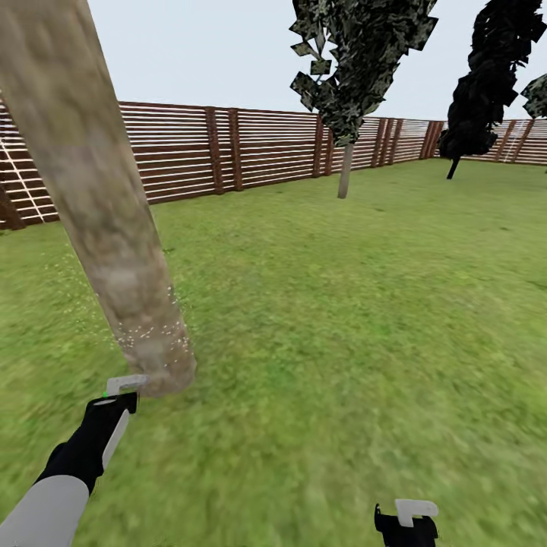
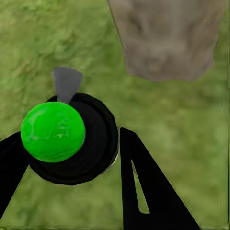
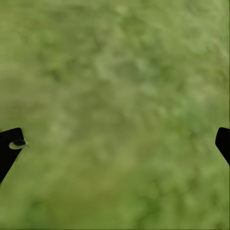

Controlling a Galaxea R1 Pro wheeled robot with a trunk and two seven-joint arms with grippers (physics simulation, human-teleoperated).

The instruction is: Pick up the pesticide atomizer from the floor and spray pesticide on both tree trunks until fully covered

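Note:
One tree's thick, pale mottled trunk point(image 1: 106, 228) leans up the left side of the head view, and small white specks dot it near its base. My left gripper point(image 1: 114, 403) is shut on the pesticide atomizer point(image 1: 125, 384), held low just in front of the trunk's foot. In the left wrist view the atomizer point(image 2: 72, 139) is a dark round body with a bright green cap and a grey nozzle aimed toward the trunk point(image 2: 167, 38), with a black finger on each side. My right gripper point(image 1: 406, 520) hangs open over bare grass, fingers wide apart point(image 3: 115, 143).
A brown slatted fence point(image 1: 266, 144) bounds the lawn point(image 1: 342, 304) at the back. Two thin-trunked dark-leaved trees point(image 1: 346, 167) point(image 1: 471, 114) stand near it, far off. Open grass stretches to the right of the trunk.

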